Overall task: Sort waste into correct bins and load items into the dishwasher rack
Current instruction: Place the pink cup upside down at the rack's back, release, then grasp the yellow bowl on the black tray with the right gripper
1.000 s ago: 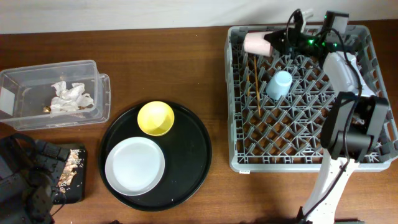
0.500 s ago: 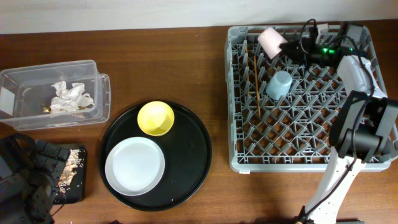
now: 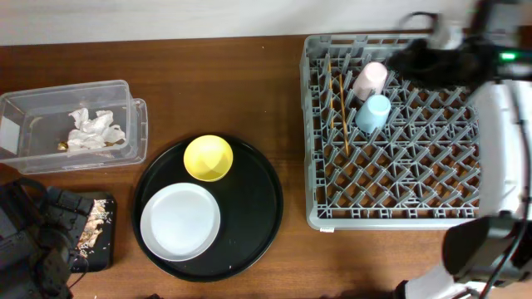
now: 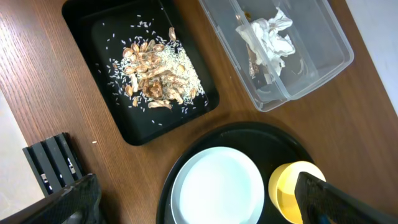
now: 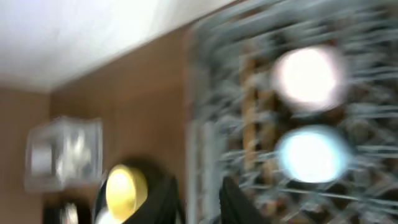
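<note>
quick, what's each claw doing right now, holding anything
left claw: open, holding nothing.
right claw: looks open with nothing between its fingers, though the wrist view is blurred.

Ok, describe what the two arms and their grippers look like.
The right arm has rounded white links between black cylindrical joint housings, a small green light near the wrist and a thin dark cable looping beside it. The left arm shows only as a black bulk with dark cables. The left gripper and right gripper both have plain black fingers; the right's are blurred.
</note>
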Robot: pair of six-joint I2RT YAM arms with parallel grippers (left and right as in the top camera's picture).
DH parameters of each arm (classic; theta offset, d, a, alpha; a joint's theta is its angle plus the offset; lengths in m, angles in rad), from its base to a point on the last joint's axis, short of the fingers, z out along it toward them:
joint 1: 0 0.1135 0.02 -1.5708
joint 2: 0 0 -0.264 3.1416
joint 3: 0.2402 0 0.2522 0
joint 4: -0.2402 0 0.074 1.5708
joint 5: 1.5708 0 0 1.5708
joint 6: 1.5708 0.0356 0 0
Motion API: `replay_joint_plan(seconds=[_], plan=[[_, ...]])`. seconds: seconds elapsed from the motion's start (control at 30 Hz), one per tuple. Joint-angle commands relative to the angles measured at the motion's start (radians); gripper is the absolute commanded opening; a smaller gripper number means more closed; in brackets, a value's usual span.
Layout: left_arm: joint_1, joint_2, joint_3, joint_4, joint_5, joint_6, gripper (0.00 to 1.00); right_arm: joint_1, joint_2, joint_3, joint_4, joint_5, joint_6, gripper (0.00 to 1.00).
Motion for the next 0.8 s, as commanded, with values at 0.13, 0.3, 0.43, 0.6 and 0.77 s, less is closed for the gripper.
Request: replay_joint_plan(seconds=[0.13, 0.3, 0.43, 0.6, 0.77], plan=[[0.005, -0.002, 0.009, 0.0, 0.0, -0.006, 0.99, 0.719, 0.137, 0.002, 0.097, 0.369, -0.137, 0.43], [0.005, -0.002, 0.009, 0.0, 0.0, -0.006, 1.0, 0.984, 0.357, 0.002, 0.269, 0.586, -0.072, 0.43], [0.005, -0.002, 0.009, -0.002, 0.0, -0.006, 0.99, 1.081, 0.47, 0.002, 0.352, 0.62, -0.072, 0.43], [0.005, -0.002, 0.009, -0.002, 0.0, -0.006, 0.99, 1.086, 0.526, 0.001, 0.353, 0.645, -0.073, 0.34], [0.005, -0.002, 0.009, -0.002, 0.0, -0.006, 0.99, 1.086, 0.521, 0.027, 0.33, 0.644, -0.072, 0.07]])
